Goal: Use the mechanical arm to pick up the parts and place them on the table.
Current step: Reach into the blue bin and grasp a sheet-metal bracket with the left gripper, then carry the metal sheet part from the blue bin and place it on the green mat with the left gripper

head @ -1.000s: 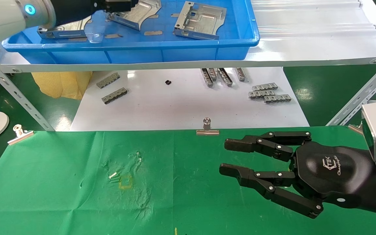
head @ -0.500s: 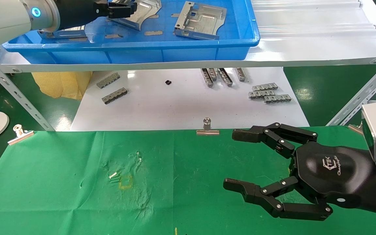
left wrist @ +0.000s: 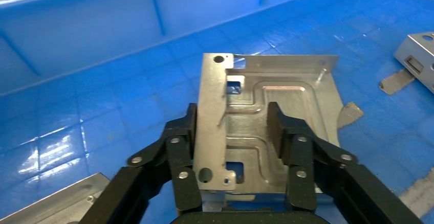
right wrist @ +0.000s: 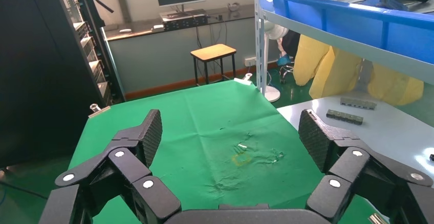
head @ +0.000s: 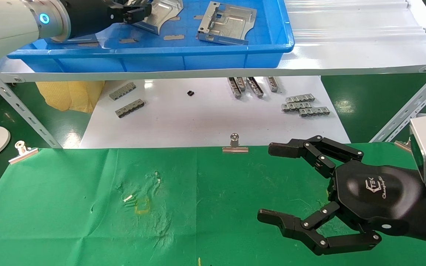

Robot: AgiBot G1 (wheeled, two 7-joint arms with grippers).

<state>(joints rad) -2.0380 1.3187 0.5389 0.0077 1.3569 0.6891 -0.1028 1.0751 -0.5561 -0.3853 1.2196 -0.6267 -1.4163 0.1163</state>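
Three shiny stamped metal parts lie in a blue bin (head: 198,55) on the shelf. My left gripper (head: 133,11) reaches into the bin at the far left. In the left wrist view it (left wrist: 231,116) is open and straddles the bent-up flange of one part (left wrist: 286,111). One finger (left wrist: 184,132) lies against the flange's outside, and the other (left wrist: 279,132) stands over the plate, apart from the flange. A second part (head: 227,24) lies to the right, and a third (head: 76,37) sits partly under the arm. My right gripper (head: 270,183) is wide open and empty over the green table (head: 68,207) at the right.
The grey metal shelf (head: 346,55) carries the bin, with slanted frame legs at both sides. Below it, a white sheet (head: 198,122) holds small grey ribbed strips (head: 303,105). Silver binder clips (head: 235,145) hold the cloth's far edge. A yellow mark (head: 142,205) sits on creased cloth.
My right gripper has opened wide, its fingers spreading apart over the cloth. My left arm has pushed a little farther into the bin, fingers lowering around the part's flange.
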